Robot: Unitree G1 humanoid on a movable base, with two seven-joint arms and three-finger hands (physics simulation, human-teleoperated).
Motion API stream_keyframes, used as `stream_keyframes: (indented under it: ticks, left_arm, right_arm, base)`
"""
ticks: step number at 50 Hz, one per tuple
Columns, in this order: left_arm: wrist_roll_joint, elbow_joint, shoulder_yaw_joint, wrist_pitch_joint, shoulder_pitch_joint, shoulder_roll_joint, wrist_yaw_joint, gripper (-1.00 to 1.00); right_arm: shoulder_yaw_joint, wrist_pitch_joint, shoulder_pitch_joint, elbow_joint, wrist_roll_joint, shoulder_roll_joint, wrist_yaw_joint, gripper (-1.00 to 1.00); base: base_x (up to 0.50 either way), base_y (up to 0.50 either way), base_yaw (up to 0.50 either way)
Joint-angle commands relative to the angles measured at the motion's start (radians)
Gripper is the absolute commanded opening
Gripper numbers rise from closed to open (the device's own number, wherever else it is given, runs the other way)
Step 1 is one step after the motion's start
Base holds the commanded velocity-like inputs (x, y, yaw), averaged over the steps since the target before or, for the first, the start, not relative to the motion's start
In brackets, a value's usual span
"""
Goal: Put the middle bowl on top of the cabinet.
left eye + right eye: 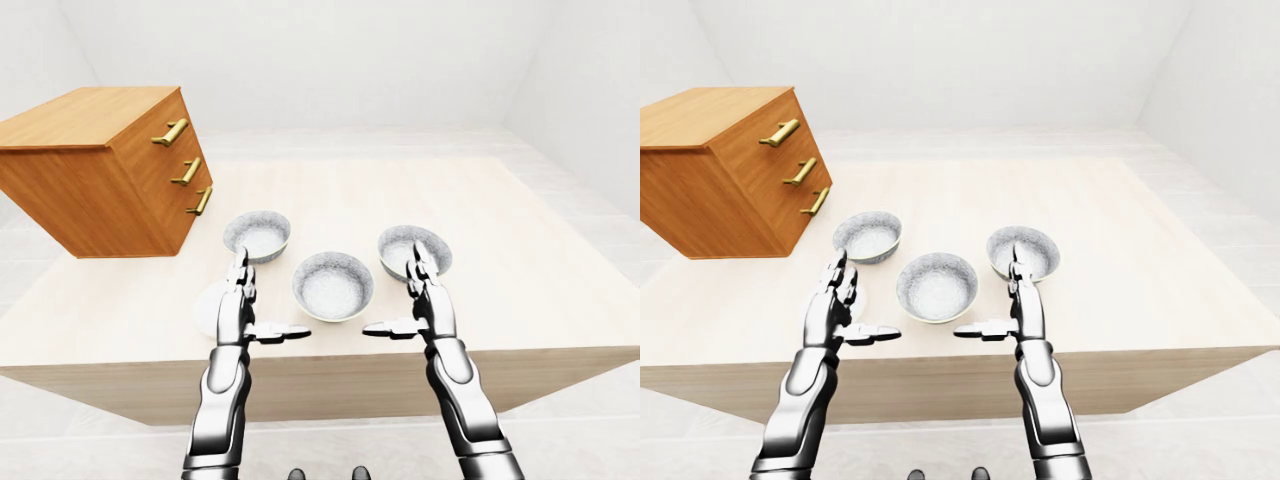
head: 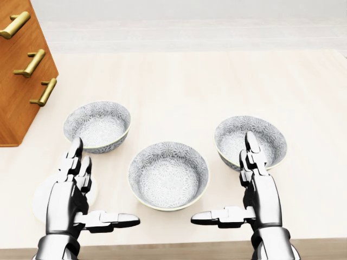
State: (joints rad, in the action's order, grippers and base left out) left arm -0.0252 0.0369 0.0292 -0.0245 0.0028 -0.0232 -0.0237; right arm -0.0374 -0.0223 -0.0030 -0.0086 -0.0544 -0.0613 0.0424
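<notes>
A wooden cabinet (image 1: 95, 170) with three brass handles (image 1: 186, 171) sits at the left of a pale wooden table (image 1: 500, 250). Just right of it, three patterned grey-white bowls lie in a shallow row: the left bowl (image 2: 97, 125), the middle bowl (image 2: 168, 175) slightly lower in the head view, and the right bowl (image 2: 250, 142). The middle bowl rests on the table, between the two hands and touched by neither. The robot's left hand (image 2: 76, 200) is spread wide, fingers pointing up and thumb pointing inward, above a small white disc (image 2: 40, 203) on the table. The right hand (image 2: 255, 197) mirrors it, also spread wide and holding nothing, its fingertips overlapping the right bowl in view.
</notes>
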Motion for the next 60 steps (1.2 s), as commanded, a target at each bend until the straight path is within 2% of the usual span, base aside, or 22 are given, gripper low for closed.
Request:
stream_keyframes:
  ticks: [1, 2, 4, 8, 11, 18, 22, 26, 36, 41, 47, 54, 56, 60]
  left_arm:
    - [0.012, 0.077, 0.018, -0.031, 0.041, 0.033, -0.03, 1.0]
    - [0.007, 0.115, 0.018, -0.049, 0.055, 0.035, -0.031, 1.0]
    - [0.004, 0.157, 0.018, -0.063, 0.071, 0.038, -0.032, 1.0]
    - [0.009, 0.252, 0.018, -0.063, 0.1, 0.045, -0.036, 1.0]
    - [0.006, 0.306, 0.022, -0.063, 0.106, 0.047, -0.04, 1.0]
    - [-0.02, 0.457, 0.05, -0.063, 0.131, 0.049, -0.059, 1.0]
    - [-0.045, 0.572, 0.093, -0.063, 0.139, 0.05, -0.063, 1.0]
    - [-0.068, 0.575, 0.134, -0.063, 0.138, 0.049, -0.083, 1.0]
    - [-0.14, 0.773, 0.25, -0.063, 0.15, 0.052, -0.113, 1.0]
    - [-0.127, 0.785, 0.247, -0.063, 0.17, 0.04, -0.133, 1.0]
    - [-0.115, 0.761, 0.259, -0.063, 0.139, 0.037, -0.128, 1.0]
    - [-0.123, 0.82, 0.26, -0.063, 0.196, 0.027, -0.177, 1.0]
    - [-0.136, 0.822, 0.278, -0.063, 0.182, 0.025, -0.18, 1.0]
    - [-0.124, 0.798, 0.276, -0.063, 0.175, 0.024, -0.184, 1.0]
  right_arm:
    - [-0.001, 0.011, -0.004, 0.008, -0.04, -0.04, 0.004, 1.0]
    - [0.009, 0.017, -0.001, -0.005, -0.027, -0.03, -0.004, 1.0]
    - [0.023, 0.034, 0.008, -0.036, -0.011, -0.014, -0.023, 1.0]
    - [0.036, 0.091, 0.033, -0.137, 0.021, 0.006, -0.045, 1.0]
    - [0.04, 0.11, 0.033, -0.188, 0.037, 0.013, -0.054, 1.0]
    - [0.051, 0.11, 0.045, -0.362, 0.043, 0.029, -0.078, 1.0]
    - [0.047, 0.11, 0.064, -0.482, 0.069, 0.023, -0.093, 1.0]
    - [0.067, 0.11, 0.067, -0.575, 0.066, 0.022, -0.115, 1.0]
    - [0.104, 0.11, 0.112, -0.736, 0.049, 0.033, -0.154, 1.0]
    - [0.111, 0.11, 0.129, -0.773, 0.048, 0.039, -0.16, 1.0]
    - [0.101, 0.11, 0.169, -0.814, 0.06, 0.045, -0.177, 1.0]
    - [0.11, 0.11, 0.163, -0.816, 0.065, 0.049, -0.185, 1.0]
    - [0.114, 0.11, 0.141, -0.787, 0.071, 0.047, -0.181, 1.0]
    - [0.115, 0.11, 0.145, -0.799, 0.07, 0.048, -0.184, 1.0]
  base:
    - [0.0, 0.0, 0.0]
    - [0.0, 0.0, 0.0]
    - [0.0, 0.0, 0.0]
    - [0.0, 0.0, 0.0]
    - [0.0, 0.0, 0.0]
    - [0.0, 0.0, 0.0]
    - [0.0, 0.0, 0.0]
    - [0.0, 0.0, 0.0]
    - [0.0, 0.0, 0.0]
    - [0.0, 0.0, 0.0]
    - [0.0, 0.15, 0.0]
    - [0.0, 0.49, 0.0]
    - [0.0, 0.5, 0.0]
    - [0.0, 0.5, 0.0]
